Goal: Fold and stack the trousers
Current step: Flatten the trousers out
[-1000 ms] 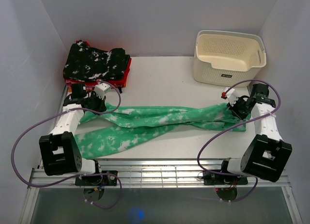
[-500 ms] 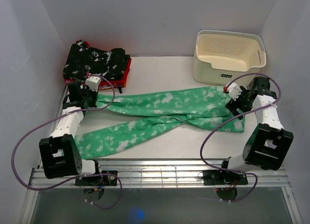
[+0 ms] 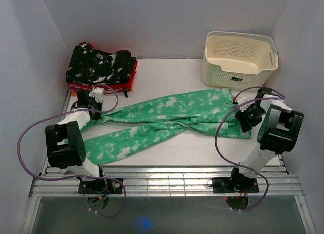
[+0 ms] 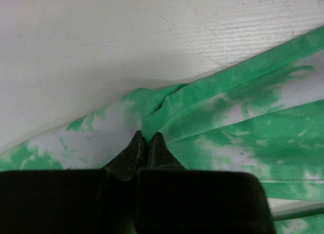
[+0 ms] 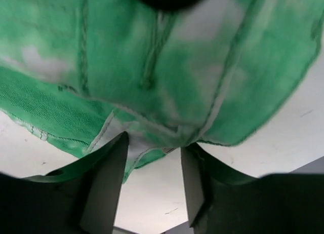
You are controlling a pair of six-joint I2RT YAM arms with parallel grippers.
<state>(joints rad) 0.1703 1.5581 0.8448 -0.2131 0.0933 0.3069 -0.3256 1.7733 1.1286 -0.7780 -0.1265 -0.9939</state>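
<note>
The green tie-dye trousers [image 3: 167,115] lie spread across the table, with the waist at the right and two legs running left. My left gripper [image 3: 97,98] sits at the end of the far leg, close to the clothes stack. In the left wrist view it [image 4: 147,139] is shut, pinching a raised fold of the green cloth [image 4: 228,107]. My right gripper [image 3: 244,116] is at the waist end. In the right wrist view it [image 5: 152,160] stands open, and the waistband edge [image 5: 152,56] hangs just at its fingertips [image 5: 109,178], not clamped.
A cream perforated basket [image 3: 238,59] stands at the back right. At the back left a folded black white-speckled garment [image 3: 101,64] lies on red and orange folded clothes [image 3: 129,82]. A metal rail [image 3: 162,176] runs along the near edge. Walls close in on both sides.
The right gripper has opened and let go of the waist, which now lies flatter. The left gripper has drawn the far leg end a little left and down to the table.
</note>
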